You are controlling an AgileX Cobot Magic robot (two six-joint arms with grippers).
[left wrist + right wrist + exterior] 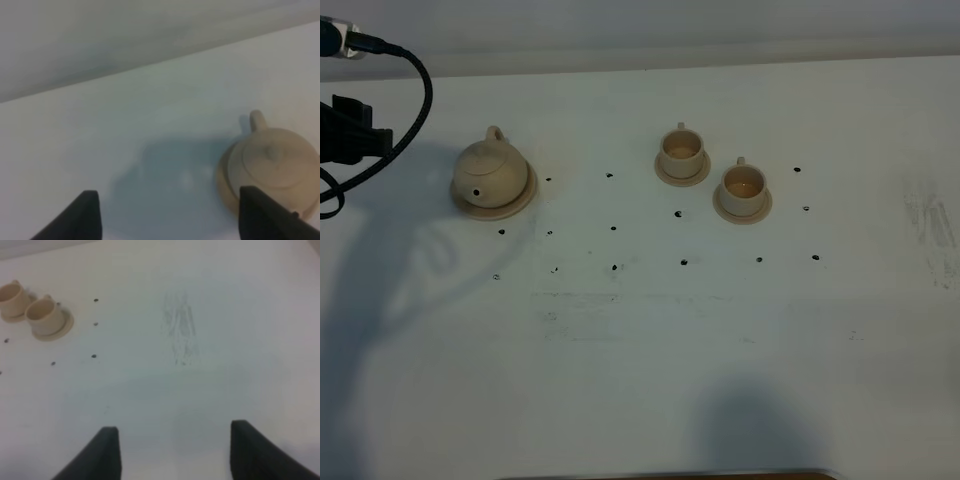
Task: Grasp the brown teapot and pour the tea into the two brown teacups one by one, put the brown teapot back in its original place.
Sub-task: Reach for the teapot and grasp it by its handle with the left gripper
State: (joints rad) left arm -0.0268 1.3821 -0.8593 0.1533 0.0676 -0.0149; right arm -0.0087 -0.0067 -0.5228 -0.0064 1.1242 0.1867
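Note:
The brown teapot (490, 171) sits upright on its wide tan saucer (526, 196) at the left of the white table, lid on, handle toward the back. It also shows in the left wrist view (272, 172). The two brown teacups (681, 150) (743, 185) stand on small saucers right of centre and also show in the right wrist view (11, 299) (44, 316). My left gripper (167, 220) is open and empty, off to the left of the teapot; only part of it shows in the high view. My right gripper (172, 455) is open and empty over bare table, far from the cups.
Several small black dots (614, 228) mark the table between teapot and cups. Scuff marks (932, 232) lie near the right edge. A black cable (415, 85) loops from the left arm at the far left. The table's back edge runs along the top of the high view.

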